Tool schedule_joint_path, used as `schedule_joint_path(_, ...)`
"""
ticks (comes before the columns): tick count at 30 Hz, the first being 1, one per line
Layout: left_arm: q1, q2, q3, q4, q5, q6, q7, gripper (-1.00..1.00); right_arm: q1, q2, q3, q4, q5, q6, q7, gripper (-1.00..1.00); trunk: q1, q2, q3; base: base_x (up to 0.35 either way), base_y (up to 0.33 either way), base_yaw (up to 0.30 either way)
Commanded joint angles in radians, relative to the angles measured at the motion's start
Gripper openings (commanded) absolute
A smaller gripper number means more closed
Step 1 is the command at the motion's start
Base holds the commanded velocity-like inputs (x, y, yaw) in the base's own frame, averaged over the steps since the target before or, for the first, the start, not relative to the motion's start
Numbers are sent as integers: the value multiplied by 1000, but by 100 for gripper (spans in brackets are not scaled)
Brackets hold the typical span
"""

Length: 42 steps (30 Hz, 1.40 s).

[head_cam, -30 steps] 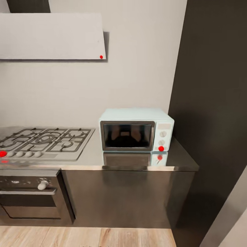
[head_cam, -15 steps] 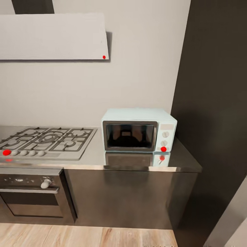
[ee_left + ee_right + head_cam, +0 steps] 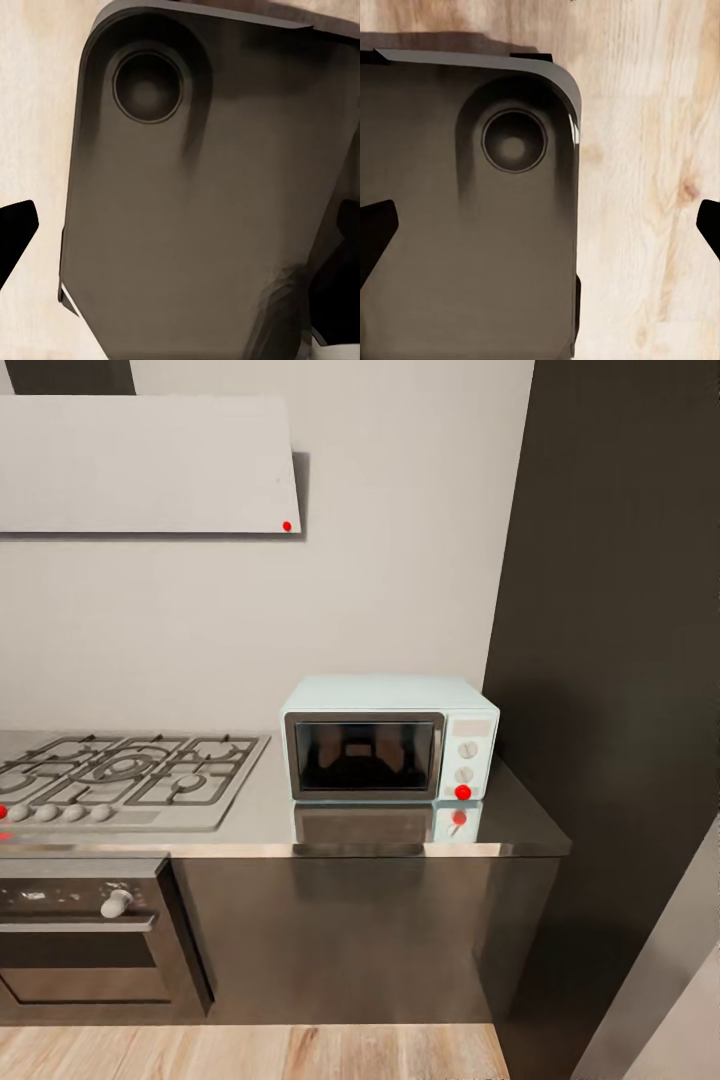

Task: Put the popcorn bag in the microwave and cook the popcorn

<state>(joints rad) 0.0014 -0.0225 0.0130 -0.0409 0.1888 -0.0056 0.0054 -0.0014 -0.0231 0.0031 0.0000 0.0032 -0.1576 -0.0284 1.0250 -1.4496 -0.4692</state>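
Below my wrists: wooden floor (image 3: 645,187) and my dark base (image 3: 202,225).
My left claw (image 3: 180,247): fingertips at the frame's edges, spread apart.
My right claw (image 3: 540,229): fingertips likewise spread, pinching nothing.
Ahead, low: steel oven (image 3: 85,935) under the table (image 3: 330,848).
On the table: gas hob (image 3: 125,775), microwave (image 3: 388,740) beside it, door closed.
Microwave panel: red dot (image 3: 462,792).
Behind: pale wall, white hood (image 3: 145,465).

Kitchen: gas hob (image 3: 125,778), oven (image 3: 85,940), microwave (image 3: 388,740)
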Motion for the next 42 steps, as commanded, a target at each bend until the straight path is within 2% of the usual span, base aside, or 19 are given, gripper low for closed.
schedule_joint_path(1,0,0,1,-1,6,-1,1,100,0,0,2,0,2,-3,-2,100,0,0,-1,0,0,0)
schedule_joint_path(11,0,-1,1,-1,5,-1,-1,100,0,6,4,-2,5,6,-1,100,0,0,-1,0,0,0)
schedule_joint_path(14,0,-1,0,-2,5,-1,0,100,0,14,4,-85,15,16,5,100,0,0,-1,0,0,0)
schedule_joint_path(16,0,-1,0,-2,5,-2,1,100,0,21,37,-240,65,100,5,100,0,0,-1,0,0,0)
schedule_joint_path(17,0,-1,-1,-2,5,-4,1,100,0,24,49,-347,99,181,5,100,0,0,-1,0,0,0)
schedule_joint_path(19,0,-1,-1,-1,5,-25,1,100,0,25,59,-571,133,351,5,100,0,0,-1,0,0,0)
schedule_joint_path(20,0,-1,-1,-1,5,-32,1,100,0,26,60,-647,138,401,5,100,0,0,-1,0,0,0)
schedule_joint_path(25,0,-1,-1,0,5,-43,1,100,0,27,64,-1197,142,668,4,100,0,0,-1,0,0,0)
schedule_joint_path(27,0,-1,-1,0,5,-43,1,100,-22,36,63,-1369,134,750,1,100,0,0,-1,0,0,0)
schedule_joint_path(28,0,-1,-1,0,5,-43,1,100,-105,73,63,-1435,133,796,1,100,0,0,-1,0,0,0)
schedule_joint_path(29,0,-1,-1,0,5,-44,1,100,-175,101,62,-1450,134,838,1,100,0,0,-1,0,0,0)
schedule_joint_path(30,0,-1,-1,0,5,-44,1,100,-275,130,62,-1458,135,898,0,100,0,0,-1,0,0,0)
schedule_joint_path(31,0,-1,-1,0,5,-44,1,100,-327,140,62,-1460,136,924,0,100,0,0,-1,0,0,0)
schedule_joint_path(33,0,-1,-1,0,5,-44,1,100,-525,172,55,-1459,131,994,-2,100,0,0,-1,0,0,0)
schedule_joint_path(35,0,-1,0,0,6,-44,1,100,-657,198,45,-1458,130,1026,-25,100,0,0,-1,0,0,0)
schedule_joint_path(37,0,-1,0,-1,6,-44,1,100,-777,198,42,-1437,128,1032,-110,100,0,0,-1,0,0,0)
schedule_joint_path(39,0,-1,1,0,6,-44,1,100,-896,198,41,-1317,107,1014,-190,100,0,0,-1,0,0,0)
schedule_joint_path(40,0,-1,0,0,6,-44,1,100,-917,198,41,-1255,83,986,-202,100,0,0,-1,0,0,0)
schedule_joint_path(42,0,-1,0,0,4,-44,0,100,-936,198,42,-1162,42,869,-211,100,0,0,-1,0,0,0)
